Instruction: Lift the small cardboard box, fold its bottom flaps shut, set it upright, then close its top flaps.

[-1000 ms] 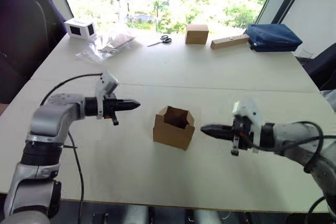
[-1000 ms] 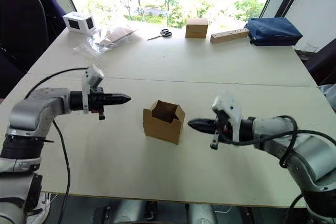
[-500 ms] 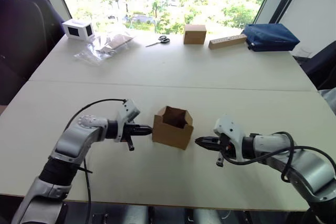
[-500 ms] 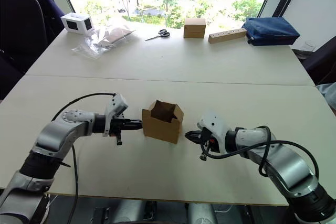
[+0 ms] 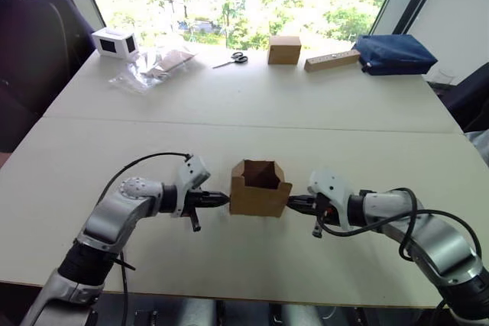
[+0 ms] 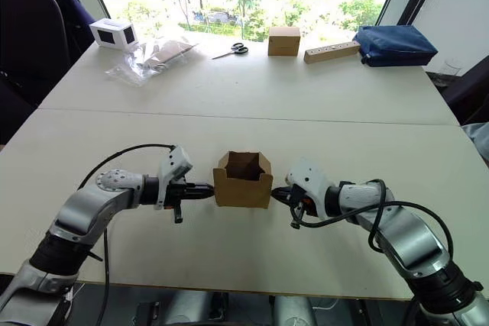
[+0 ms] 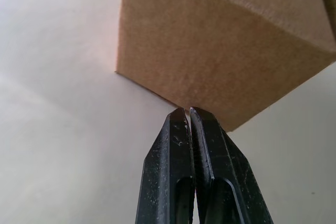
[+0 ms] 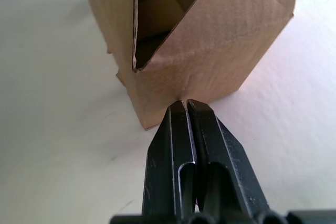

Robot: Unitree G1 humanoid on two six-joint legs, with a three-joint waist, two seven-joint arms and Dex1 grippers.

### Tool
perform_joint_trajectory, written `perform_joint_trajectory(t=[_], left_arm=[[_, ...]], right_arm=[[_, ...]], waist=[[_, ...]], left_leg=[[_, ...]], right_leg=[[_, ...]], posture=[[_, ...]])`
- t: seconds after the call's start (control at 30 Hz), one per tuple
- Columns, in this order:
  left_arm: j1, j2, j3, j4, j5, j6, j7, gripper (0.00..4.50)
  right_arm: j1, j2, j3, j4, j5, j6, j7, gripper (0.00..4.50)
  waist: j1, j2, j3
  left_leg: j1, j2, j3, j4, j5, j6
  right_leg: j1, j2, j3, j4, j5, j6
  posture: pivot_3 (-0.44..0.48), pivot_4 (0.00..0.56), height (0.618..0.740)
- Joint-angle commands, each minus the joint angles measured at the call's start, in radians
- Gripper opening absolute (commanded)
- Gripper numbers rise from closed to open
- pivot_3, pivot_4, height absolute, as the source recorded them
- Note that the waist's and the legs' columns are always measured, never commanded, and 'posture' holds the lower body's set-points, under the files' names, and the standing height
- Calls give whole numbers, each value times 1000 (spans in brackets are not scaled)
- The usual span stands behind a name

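Cardboard box (image 5: 260, 188) near table's (image 5: 229, 104) middle, top open; left gripper (image 5: 221, 198) and right gripper (image 5: 293, 203), jaws clenched, press opposite sides

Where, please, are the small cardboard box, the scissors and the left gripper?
small cardboard box (image 5: 260, 198): left eye view, front wall.
scissors (image 5: 238, 58): left eye view, near the handles.
left gripper (image 5: 218, 198): left eye view, fingertips.
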Motion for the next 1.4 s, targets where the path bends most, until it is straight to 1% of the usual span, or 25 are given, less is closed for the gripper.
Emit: perform_joint_trajectory(t=[0.03, 0.13, 0.2, 0.27, 0.3, 0.37, 0.43, 0.57, 0.93, 1.17, 1.4], left_arm=[[-67, 26, 127, 40, -83, 12, -23, 108], [-117, 52, 187, 38, -190, 99, -76, 108], [-143, 73, 198, 24, -218, 121, -96, 108], [-158, 90, 182, 6, -224, 118, -113, 108], [-161, 94, 171, -7, -226, 111, -123, 108], [-164, 100, 134, -29, -223, 106, -149, 108], [-172, 91, 95, -22, -193, 84, -150, 108], [-205, 60, 42, 19, -153, 48, -136, 108], [-243, 38, -74, 54, -70, -31, -181, 108], [-253, 23, -106, 60, -20, -71, -179, 108], [-235, 16, -112, 69, 10, -89, -164, 108]], right_arm=[[9, -67, -117, -53, 56, 17, 60, 0], [6, -112, -168, -30, 64, 8, 97, 0], [-17, -132, -194, 17, 48, -24, 117, 0], [-68, -114, -218, 65, 65, -42, 126, 0], [-106, -85, -232, 82, 100, -32, 126, 0], [-171, -46, -227, 100, 149, -18, 145, 0], [-207, -17, -194, 98, 157, -13, 157, 0], [-231, 26, -123, 95, 132, -19, 157, 0], [-252, 69, -25, 124, 62, -56, 161, 0], [-273, 89, 14, 151, 31, -58, 171, 0], [-297, 106, 70, 225, -43, -108, 188, 0]], waist=[[0, 0, 0], [-1, 0, 0], [-1, 0, 0], [-3, 0, 0], [-5, 0, 0], [-8, 0, 0], [-7, 0, 0], [0, 0, 0], [-2, 0, 0], [-1, 0, 0], [-2, 0, 0]], left_leg=[[0, 0, 0, 0, 0, 0], [0, 0, 0, 0, 0, 0], [0, 0, 0, 0, 0, 0], [1, 0, 0, 0, 0, 0], [1, 0, 0, 0, 0, 0], [2, 0, 1, 0, 0, 0], [3, 0, 1, -1, 0, 0], [3, 1, 0, -1, 0, 0], [4, -1, 1, -1, 0, 0], [4, -1, 1, -1, 0, 0], [4, -1, 1, -1, 0, 0]], right_leg=[[0, 0, 0, 0, 0, 0], [0, 0, 0, 0, 0, 0], [1, 0, 0, 0, 0, 0], [1, 0, 0, 0, 0, 0], [1, 0, 0, 0, 0, 0], [2, 1, 0, 0, 0, 0], [2, 2, 0, 0, 0, 0], [3, 2, 0, 0, 0, 0], [3, 1, 0, 0, 0, 0], [3, 1, 0, 0, 0, 0], [3, 1, 0, -1, 0, 0]], posture=[[0, 150, 740], [0, 150, 740], [0, 150, 740], [0, 150, 740], [0, 150, 740], [0, 150, 740], [0, 150, 740], [0, 150, 740], [0, 150, 740], [0, 150, 740], [0, 150, 740]])
